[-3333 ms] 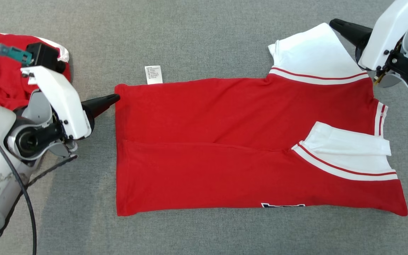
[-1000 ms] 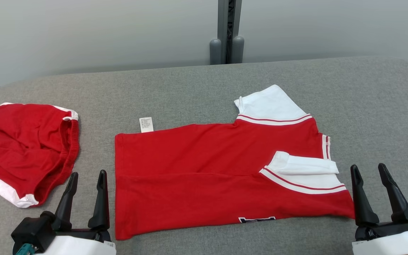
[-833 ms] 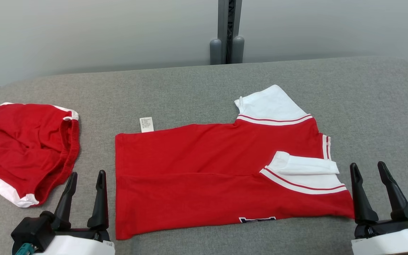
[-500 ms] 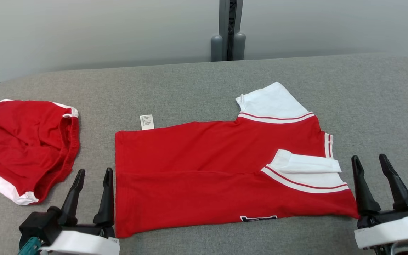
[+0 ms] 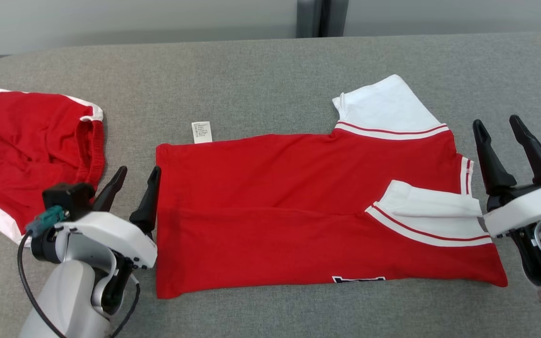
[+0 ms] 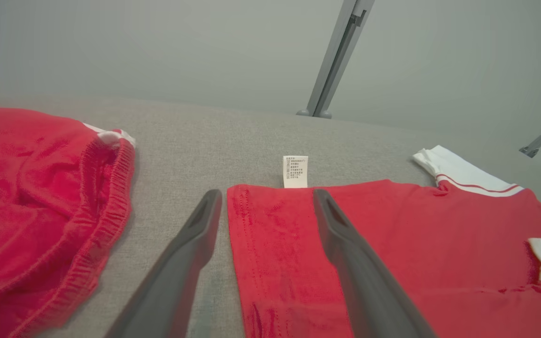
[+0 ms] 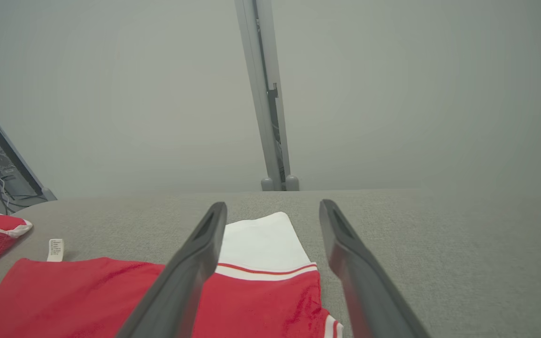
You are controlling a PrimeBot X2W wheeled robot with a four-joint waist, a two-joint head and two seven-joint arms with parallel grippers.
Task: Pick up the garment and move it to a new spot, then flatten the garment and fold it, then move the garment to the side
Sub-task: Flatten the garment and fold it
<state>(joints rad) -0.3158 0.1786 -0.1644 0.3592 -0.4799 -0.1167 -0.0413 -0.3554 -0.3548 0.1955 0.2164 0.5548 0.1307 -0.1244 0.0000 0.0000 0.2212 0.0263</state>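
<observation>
The garment (image 5: 298, 188) is a red shirt with white sleeves, lying flat on the grey table (image 5: 261, 70), its near part folded over so one white sleeve (image 5: 432, 211) rests on top. A white care label (image 5: 202, 132) sticks out at its far left corner. My left gripper (image 5: 138, 179) stands open at the shirt's left hem, empty; in the left wrist view the left gripper (image 6: 266, 199) straddles that hem edge of the garment (image 6: 392, 253). My right gripper (image 5: 498, 127) stands open beside the collar end, empty. In the right wrist view the right gripper (image 7: 273, 209) points past the far white sleeve (image 7: 261, 246).
A second red garment with white trim (image 5: 26, 145) lies crumpled at the table's left end, close behind my left arm; it also shows as red shorts (image 6: 35, 202) in the left wrist view. A grey wall with a post (image 5: 315, 19) runs behind the table.
The head camera has tilted down. Both grippers have moved forward along the shirt's two ends, the left one to the hem edge. Both stay open and the shirt lies unchanged.
</observation>
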